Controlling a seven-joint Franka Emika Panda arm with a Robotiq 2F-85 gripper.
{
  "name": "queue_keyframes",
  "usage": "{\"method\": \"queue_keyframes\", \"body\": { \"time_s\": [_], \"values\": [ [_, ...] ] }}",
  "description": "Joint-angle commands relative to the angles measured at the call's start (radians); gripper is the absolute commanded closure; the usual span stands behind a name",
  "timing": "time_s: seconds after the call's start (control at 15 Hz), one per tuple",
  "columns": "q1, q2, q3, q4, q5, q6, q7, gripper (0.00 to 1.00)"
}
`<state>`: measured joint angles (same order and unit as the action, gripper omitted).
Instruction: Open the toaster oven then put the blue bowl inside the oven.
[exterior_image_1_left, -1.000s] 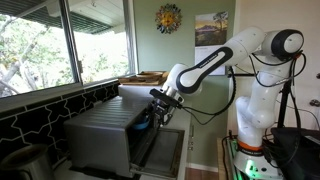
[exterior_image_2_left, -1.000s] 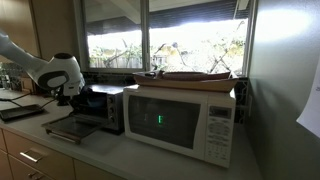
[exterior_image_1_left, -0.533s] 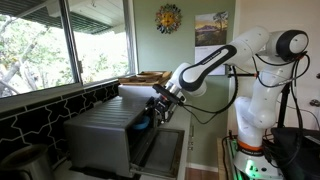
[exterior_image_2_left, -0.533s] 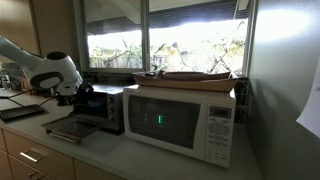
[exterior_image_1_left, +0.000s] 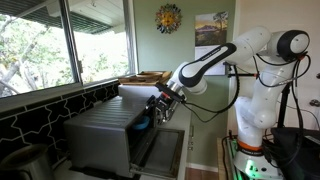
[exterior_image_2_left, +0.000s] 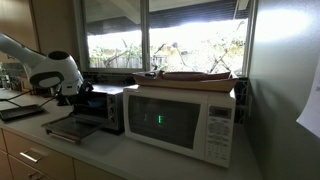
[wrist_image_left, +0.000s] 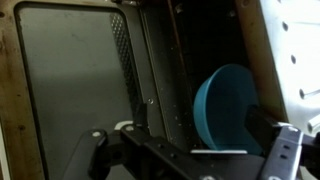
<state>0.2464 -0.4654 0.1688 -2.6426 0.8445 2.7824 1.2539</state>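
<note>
The grey toaster oven stands open in both exterior views, its dark door dropped flat toward the front. The blue bowl is inside the oven cavity, seen rim-on in the wrist view, and shows as a blue patch at the oven mouth. My gripper is at the oven mouth, just outside the cavity. In the wrist view its fingers are spread wide, and the bowl lies beyond them, nearer the right finger. I see no grip on the bowl.
A white microwave stands next to the oven, with a flat wicker tray on top. A window and a dark tiled wall run behind the oven. The open door covers the counter in front of it.
The gripper has shifted slightly at the oven mouth, drawing back a little. The blue bowl stays in the oven and the door stays open.
</note>
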Motion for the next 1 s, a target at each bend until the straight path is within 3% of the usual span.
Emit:
{"method": "queue_keyframes", "body": {
  "time_s": [0.0, 0.27, 0.53, 0.6, 0.67, 0.93],
  "values": [
    [-0.040, -0.072, -0.018, -0.012, -0.040, -0.169, -0.047, 0.00],
    [-0.102, -0.122, -0.031, -0.010, -0.175, -0.447, -0.088, 0.00],
    [-0.158, -0.184, -0.055, -0.023, -0.311, -0.618, -0.177, 0.00],
    [-0.167, -0.199, -0.066, -0.033, -0.331, -0.634, -0.217, 0.00],
    [-0.158, -0.147, -0.038, 0.000, -0.278, -0.589, -0.163, 0.00],
    [-0.167, -0.150, -0.037, 0.002, -0.281, -0.596, -0.170, 0.00]
  ]
}}
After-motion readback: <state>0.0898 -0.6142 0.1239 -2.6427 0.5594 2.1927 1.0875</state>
